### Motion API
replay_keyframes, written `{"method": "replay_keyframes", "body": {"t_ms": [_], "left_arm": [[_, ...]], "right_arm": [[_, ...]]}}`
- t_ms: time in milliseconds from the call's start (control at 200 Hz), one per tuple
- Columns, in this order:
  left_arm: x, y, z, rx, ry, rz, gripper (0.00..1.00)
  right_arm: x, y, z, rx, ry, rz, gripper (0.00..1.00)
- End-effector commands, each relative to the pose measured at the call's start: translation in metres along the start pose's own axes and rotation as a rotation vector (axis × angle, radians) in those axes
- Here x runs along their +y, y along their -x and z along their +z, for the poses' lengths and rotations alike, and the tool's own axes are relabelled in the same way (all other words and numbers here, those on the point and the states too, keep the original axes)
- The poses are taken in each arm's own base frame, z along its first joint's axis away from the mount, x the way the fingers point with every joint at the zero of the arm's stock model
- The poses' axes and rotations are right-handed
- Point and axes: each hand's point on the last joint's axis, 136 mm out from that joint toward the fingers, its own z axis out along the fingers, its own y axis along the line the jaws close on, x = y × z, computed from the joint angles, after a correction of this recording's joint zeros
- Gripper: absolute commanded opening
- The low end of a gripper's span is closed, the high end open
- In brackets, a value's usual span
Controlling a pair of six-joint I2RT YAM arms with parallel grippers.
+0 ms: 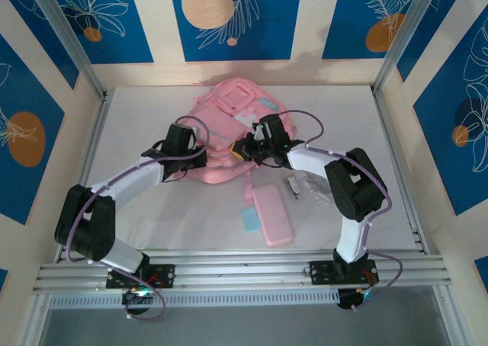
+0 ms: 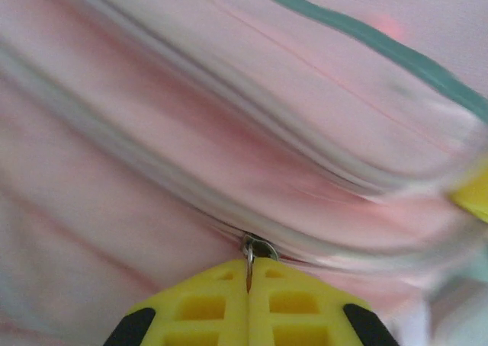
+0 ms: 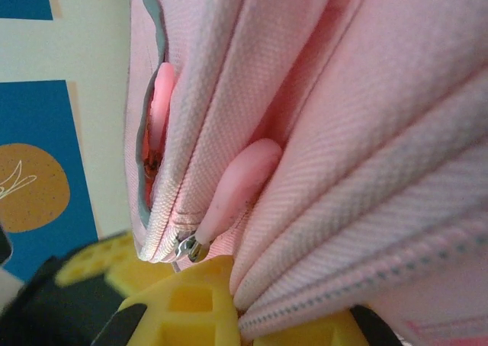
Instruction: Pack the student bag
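Yellow fingers of the left claw sit closest to the lens in the left wrist view. They are pressed together and pinch the metal zip ring of a slider on the student bag. The zip track runs diagonally across the pink fabric behind, with teal piping beyond it.

Right wrist view:
- The right claw is closed on what looks like a fold of the bag's pink weave.
- It sits just beside a second metal slider, which carries a pink rubber pull tab.

Top view:
- Both claws meet at the bag's near edge.
- The bag lies flat on the white surface, centred and towards the back wall.
- Nearer the arm bases, apart from the bag, lie a pink pencil case and a pale blue flat item just beside it.
- A small dark-and-white object lies near the right arm.

Judgement:
- The step in hand is opening a zip. One claw holds the pull and the other braces the cloth.
- Nothing loose looks packed yet, so the task is early.
- Next, the slider should be drawn along its track while the brace keeps the fabric taut. A slack fold could jam the teeth.

Writing: none is legible. The white patch on the bag is too small to read, and the wall panels show only leaf and circle prints.
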Motion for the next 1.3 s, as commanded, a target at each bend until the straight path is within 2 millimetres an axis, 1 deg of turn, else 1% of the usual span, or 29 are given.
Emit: {"method": "replay_keyframes", "body": {"t_ms": [0, 115, 160, 210, 305, 415, 480, 550, 630, 725, 780, 850, 955, 1020, 1080, 1145, 1195, 1230, 1295], "left_arm": [[0.06, 0.032, -0.009, -0.129, 0.224, -0.012, 0.0], [0.082, 0.046, -0.014, -0.153, 0.274, -0.029, 0.0], [0.084, 0.049, -0.018, -0.157, 0.273, -0.028, 0.0], [0.08, 0.052, -0.024, -0.165, 0.262, -0.013, 0.0], [0.064, 0.049, -0.035, -0.171, 0.169, -0.011, 0.0], [0.046, 0.039, -0.052, -0.181, 0.069, -0.039, 0.0], [0.037, 0.028, -0.06, -0.179, 0.026, -0.054, 0.0], [0.025, 0.013, -0.063, -0.162, -0.025, -0.067, 0.0], [0.007, -0.006, -0.06, -0.126, -0.1, -0.089, 0.0], [-0.015, -0.027, -0.05, -0.078, -0.16, -0.09, 0.0], [-0.027, -0.035, -0.045, -0.055, -0.176, -0.071, 0.0], [-0.042, -0.036, -0.039, -0.041, -0.206, -0.053, 0.0], [-0.062, -0.029, -0.034, -0.042, -0.247, -0.034, 0.0], [-0.07, -0.024, -0.03, -0.047, -0.255, -0.018, 0.0], [-0.071, -0.019, -0.024, -0.048, -0.247, -0.006, 0.0], [-0.071, -0.016, -0.018, -0.046, -0.229, 0.01, 0.0], [-0.07, -0.014, -0.015, -0.044, -0.213, 0.018, 0.0], [-0.069, -0.014, -0.013, -0.041, -0.208, 0.019, 0.0], [-0.071, -0.016, -0.009, -0.031, -0.211, 0.02, 0.0]], "right_arm": [[0.013, -0.011, -0.022, 0.049, 0.032, -0.072, 0.0], [0.008, -0.017, -0.028, 0.083, 0.023, -0.104, 0.0], [0.002, -0.017, -0.03, 0.092, 0.003, -0.125, 0.0], [-0.004, -0.014, -0.034, 0.097, -0.022, -0.154, 0.0], [-0.02, -0.001, -0.041, 0.087, -0.071, -0.205, 0.0], [-0.037, 0.026, -0.051, 0.073, -0.09, -0.209, 0.0], [-0.043, 0.043, -0.056, 0.049, -0.092, -0.205, 0.0], [-0.049, 0.057, -0.061, 0.022, -0.11, -0.207, 0.0], [-0.046, 0.07, -0.063, -0.001, -0.111, -0.217, 0.0], [-0.039, 0.085, -0.06, -0.031, -0.113, -0.233, 0.0], [-0.034, 0.095, -0.057, -0.046, -0.114, -0.237, 0.0], [-0.029, 0.108, -0.054, -0.067, -0.118, -0.237, 0.0], [-0.018, 0.119, -0.053, -0.088, -0.111, -0.245, 0.15], [-0.012, 0.12, -0.059, -0.096, -0.117, -0.245, 0.3], [-0.008, 0.117, -0.069, -0.118, -0.132, -0.235, 0.44], [-0.01, 0.108, -0.081, -0.136, -0.152, -0.205, 0.53], [-0.01, 0.097, -0.091, -0.147, -0.161, -0.179, 0.61], [-0.012, 0.089, -0.096, -0.151, -0.165, -0.157, 0.63], [-0.016, 0.072, -0.102, -0.15, -0.177, -0.115, 0.64]]}}
